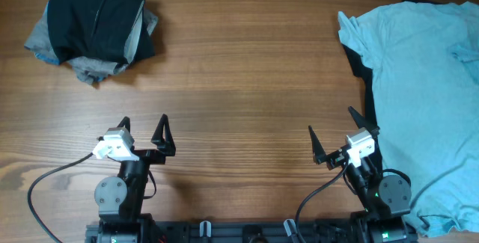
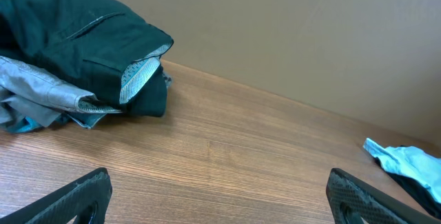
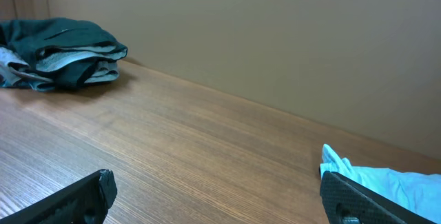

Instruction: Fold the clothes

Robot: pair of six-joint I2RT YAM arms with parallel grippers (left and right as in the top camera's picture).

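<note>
A brown wooden table [image 1: 247, 86] with long plank grain runs across the overhead view. A plain beige wall [image 2: 310, 38] stands behind its far edge.

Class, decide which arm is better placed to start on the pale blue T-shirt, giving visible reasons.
Probably the right: the open right gripper sits beside the pale blue T-shirt, while the left gripper is across the table, nearer the dark pile.
</note>
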